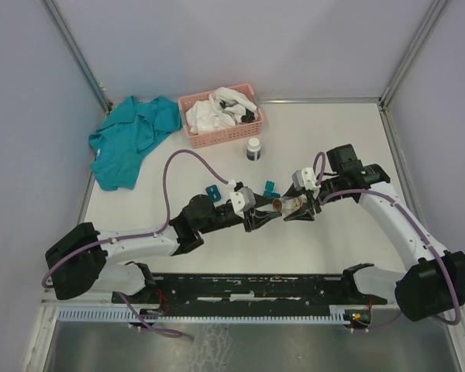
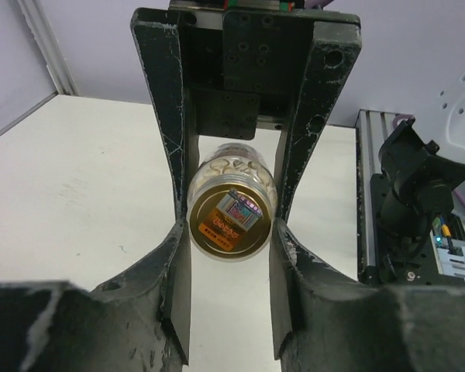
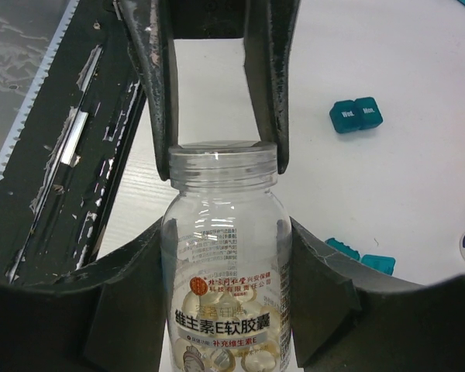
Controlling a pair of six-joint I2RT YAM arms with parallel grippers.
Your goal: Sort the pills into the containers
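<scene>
A clear pill bottle [image 1: 279, 205] with yellow capsules lies level between my two grippers, above the table. My right gripper [image 1: 293, 207] is shut on its body; in the right wrist view [image 3: 226, 232] the labelled body [image 3: 226, 294] fills the gap between the fingers. My left gripper [image 1: 262, 215] is closing on the bottle's gold-topped cap [image 2: 231, 219], one fingertip at each side in the left wrist view [image 2: 231, 232]. Two teal containers [image 1: 213, 191] [image 1: 270, 188] sit on the table just behind the grippers. They also show in the right wrist view: one marked with days [image 3: 356, 115], one open [image 3: 360, 256].
A white bottle with a dark band [image 1: 253, 149] stands behind the containers. A pink lattice basket [image 1: 221, 115] with white and black cloth is at the back. A teal garment [image 1: 132, 139] lies at back left. The dark rail [image 1: 248, 291] runs along the near edge.
</scene>
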